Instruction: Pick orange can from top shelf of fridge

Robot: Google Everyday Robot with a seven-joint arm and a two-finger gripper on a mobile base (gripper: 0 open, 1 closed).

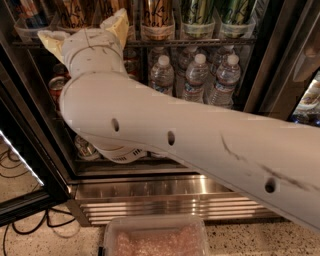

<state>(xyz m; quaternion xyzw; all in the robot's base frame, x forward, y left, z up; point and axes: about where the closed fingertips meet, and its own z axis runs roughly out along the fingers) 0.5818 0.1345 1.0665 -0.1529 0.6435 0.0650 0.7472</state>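
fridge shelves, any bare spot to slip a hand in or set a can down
Top shelf is crowded: cans stand tray to tray along its rail, with the open gripper in front of the orange cans at left. Below, a narrow slot shows between the rightmost water bottle and the fridge frame. Floor right of the plastic bin looks bare.

Three water bottles (195, 76), two green cans (198, 12), gripper (82, 26) at top shelf (200, 42)

- gripper (82, 27) at the top shelf (210, 42): matt cream plastic fingers, spread;
- arm (200, 145): smooth off-white shell, dark scuffs;
- orange can (157, 17): glossy metal;
- fridge (175, 200) base: ribbed shiny steel;
- water bottles (195, 75): clear plastic
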